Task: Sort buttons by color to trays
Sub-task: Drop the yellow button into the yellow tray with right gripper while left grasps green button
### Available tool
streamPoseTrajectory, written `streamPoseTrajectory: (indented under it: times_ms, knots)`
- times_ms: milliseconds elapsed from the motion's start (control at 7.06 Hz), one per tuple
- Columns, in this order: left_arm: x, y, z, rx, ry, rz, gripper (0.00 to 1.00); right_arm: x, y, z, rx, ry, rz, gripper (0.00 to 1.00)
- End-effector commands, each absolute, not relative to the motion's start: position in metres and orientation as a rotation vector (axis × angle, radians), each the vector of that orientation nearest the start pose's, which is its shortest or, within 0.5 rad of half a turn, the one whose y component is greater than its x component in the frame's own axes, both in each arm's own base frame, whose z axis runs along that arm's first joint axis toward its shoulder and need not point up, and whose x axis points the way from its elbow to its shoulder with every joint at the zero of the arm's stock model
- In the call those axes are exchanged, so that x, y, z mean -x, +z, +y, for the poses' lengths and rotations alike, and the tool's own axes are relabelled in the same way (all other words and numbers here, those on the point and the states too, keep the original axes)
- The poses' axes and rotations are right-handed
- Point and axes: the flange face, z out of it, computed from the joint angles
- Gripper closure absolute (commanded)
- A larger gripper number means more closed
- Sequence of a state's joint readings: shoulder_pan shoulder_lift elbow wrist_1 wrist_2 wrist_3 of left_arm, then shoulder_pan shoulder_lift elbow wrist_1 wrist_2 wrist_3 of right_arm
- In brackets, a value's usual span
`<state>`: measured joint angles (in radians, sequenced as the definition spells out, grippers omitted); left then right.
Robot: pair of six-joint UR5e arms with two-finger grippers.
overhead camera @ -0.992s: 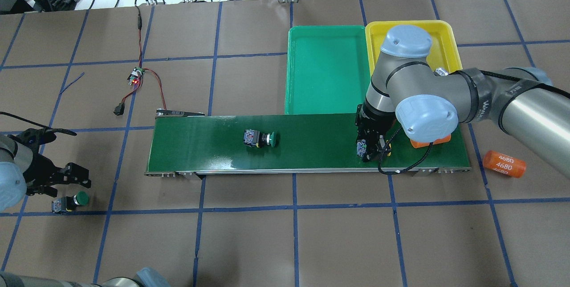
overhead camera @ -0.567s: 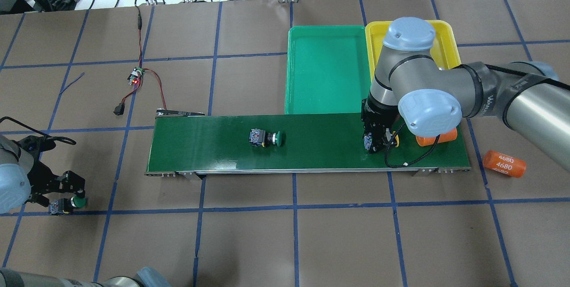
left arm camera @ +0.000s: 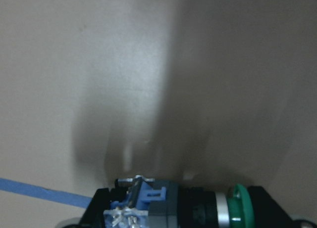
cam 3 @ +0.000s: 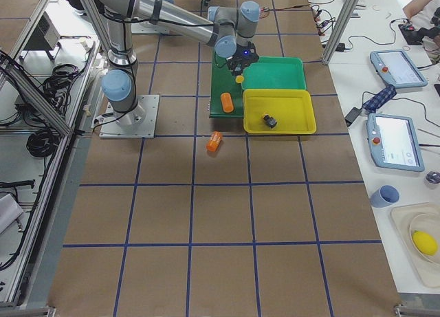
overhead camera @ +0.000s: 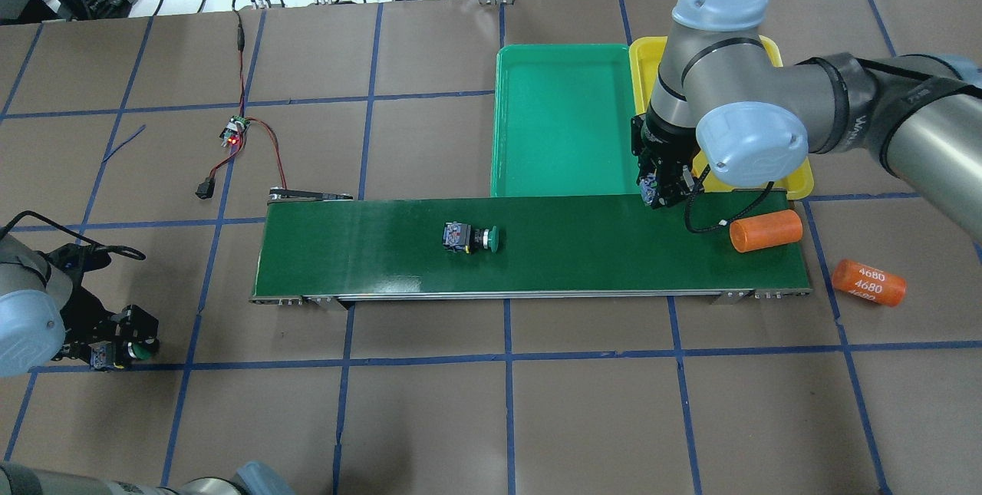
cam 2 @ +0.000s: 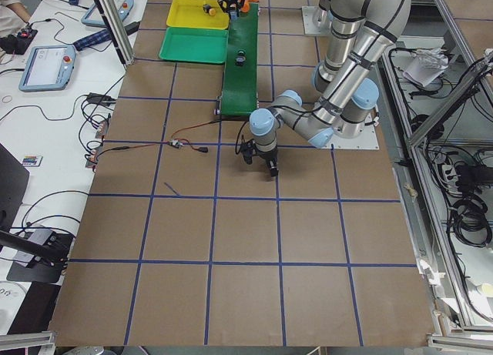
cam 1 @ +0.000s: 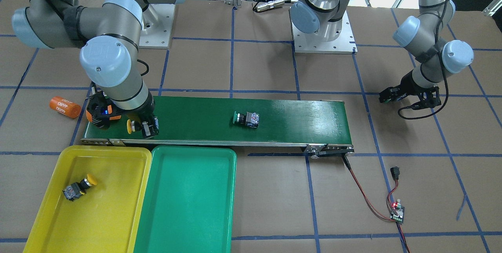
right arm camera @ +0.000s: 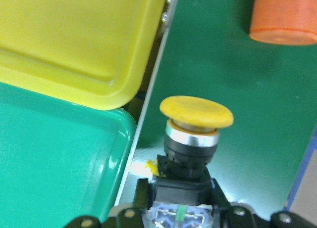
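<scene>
Right gripper, jaws grasping a yellow button, hangs over the conveyor belt edge (yellow tray just beside); left gripper, jaws clenched on a green button.

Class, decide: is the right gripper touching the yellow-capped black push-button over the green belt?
Touching: right wrist view shows the right gripper clamped on the yellow-capped push-button.

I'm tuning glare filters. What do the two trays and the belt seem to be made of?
Yellow tray and green tray: apparently glossy moulded plastic, with soft highlights and rounded rims. Belt: looks like smooth, shiny rubber or PVC; it mirrors the lights.
</scene>
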<state>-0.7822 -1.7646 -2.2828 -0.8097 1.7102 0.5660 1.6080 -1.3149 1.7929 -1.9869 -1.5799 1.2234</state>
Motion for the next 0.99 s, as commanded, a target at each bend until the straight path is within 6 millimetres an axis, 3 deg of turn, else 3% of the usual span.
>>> streamPoseTrajectory:
  times_ms: [0,142,283,425,567,708,850]
  knots:
    - [-0.179,0.183,-0.396,0.180,0.194,3.121,0.19,-0.112,0.286,-0.590,-1.434,-0.107,2.818,1.00]
    - [-0.150,0.217,-0.434,0.022,0.094,3.102,0.15,-0.092,0.280,-0.606,-1.301,-0.103,2.879,1.00]
    - [-0.105,0.253,-0.457,-0.157,0.183,3.135,0.15,-0.085,0.254,-0.621,-1.243,-0.081,2.907,1.00]
    - [-0.051,0.283,-0.481,-0.346,0.155,3.141,0.15,-0.078,0.248,-0.633,-1.128,-0.130,2.941,1.00]
    - [-0.006,0.302,-0.505,-0.487,0.078,3.125,0.15,-0.077,0.243,-0.633,-1.058,-0.123,2.976,0.98]
    - [0.051,0.306,-0.505,-0.582,0.040,3.139,0.15,-0.075,0.233,-0.636,-1.061,-0.111,2.988,0.09]
    - [0.097,0.296,-0.497,-0.512,0.070,3.164,0.15,-0.075,0.236,-0.637,-1.059,-0.135,2.987,0.00]
